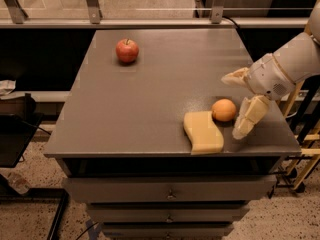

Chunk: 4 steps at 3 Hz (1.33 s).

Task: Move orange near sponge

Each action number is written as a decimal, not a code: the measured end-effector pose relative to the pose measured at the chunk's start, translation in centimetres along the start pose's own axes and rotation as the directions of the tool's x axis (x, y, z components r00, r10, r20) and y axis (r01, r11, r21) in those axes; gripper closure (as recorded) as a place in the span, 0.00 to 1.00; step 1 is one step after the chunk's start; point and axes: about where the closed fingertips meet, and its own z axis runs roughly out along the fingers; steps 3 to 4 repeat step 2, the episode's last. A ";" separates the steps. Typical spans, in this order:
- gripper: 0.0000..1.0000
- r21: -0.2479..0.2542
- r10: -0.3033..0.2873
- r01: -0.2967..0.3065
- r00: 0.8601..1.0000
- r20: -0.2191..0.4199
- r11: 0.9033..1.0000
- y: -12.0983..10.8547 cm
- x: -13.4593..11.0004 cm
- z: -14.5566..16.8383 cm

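Note:
The orange (224, 110) rests on the grey table (150, 99) near the front right. It touches or nearly touches the upper right corner of the pale yellow sponge (203, 131), which lies flat near the front edge. My gripper (235, 104) is open just right of the orange. One finger (235, 77) points left above the orange, the other (248, 117) hangs down to the orange's right. Neither finger holds the fruit.
A red apple (127, 50) with a stem stands at the table's back left. A glass railing runs behind the table. Drawers sit under the tabletop. The table's right and front edges are close to the gripper.

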 end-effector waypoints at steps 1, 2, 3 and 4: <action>0.00 0.047 0.034 -0.033 0.999 -0.011 0.998 1.0 1.6 -2.6; 0.00 0.136 0.158 -0.160 0.987 0.026 0.978 2.7 4.5 -5.0; 0.00 0.136 0.158 -0.160 0.987 0.026 0.978 2.7 4.5 -5.0; 0.00 0.136 0.158 -0.160 0.987 0.026 0.978 2.7 4.5 -5.0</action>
